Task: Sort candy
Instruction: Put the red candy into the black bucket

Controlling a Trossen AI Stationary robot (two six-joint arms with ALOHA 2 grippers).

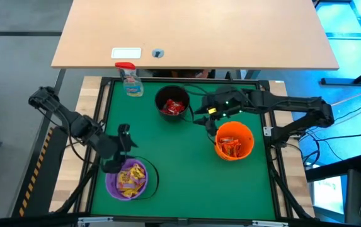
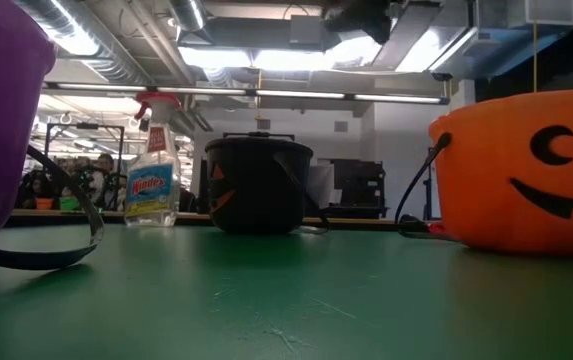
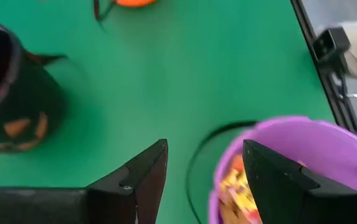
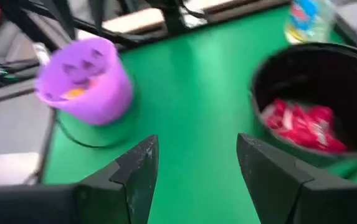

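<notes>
Candy (image 1: 131, 177) in purple bucket (image 1: 112, 187); left gripper (image 1: 125, 140) open above rim; right gripper (image 1: 200, 117) open

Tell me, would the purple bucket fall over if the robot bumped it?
Probably it would slide or tip fairly easily. The purple bucket looks like thin plastic holding only a shallow layer of yellow candy, so it is likely light. Its thin black handle lies slack on the green table, so that part seems floppy.
</notes>
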